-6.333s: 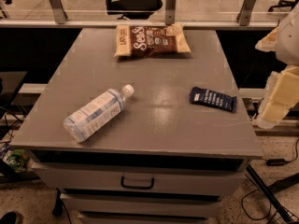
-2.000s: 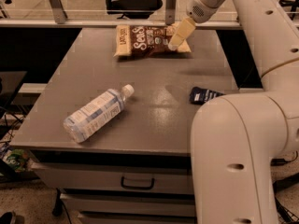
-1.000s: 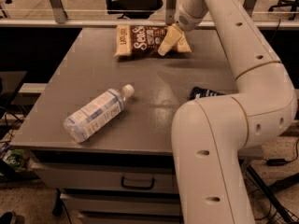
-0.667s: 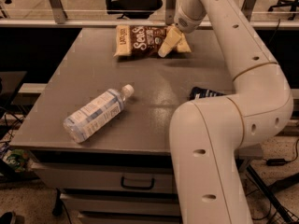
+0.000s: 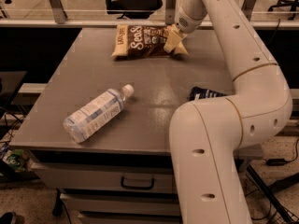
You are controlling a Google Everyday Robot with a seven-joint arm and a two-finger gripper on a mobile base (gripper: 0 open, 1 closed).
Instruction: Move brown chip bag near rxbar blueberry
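One chip bag (image 5: 140, 41): likely light, soft, crinkly | take by tan end | gripper (image 5: 174, 41) at that end, hold cannot tell | bar (image 5: 205, 93) well apart

loc: office/lab | evid: office chairs (image 5: 133, 1) behind rail (image 5: 93, 23), drawer cabinet (image 5: 93, 181) | gripper (image 5: 176, 42) at brown chip bag (image 5: 140, 40)
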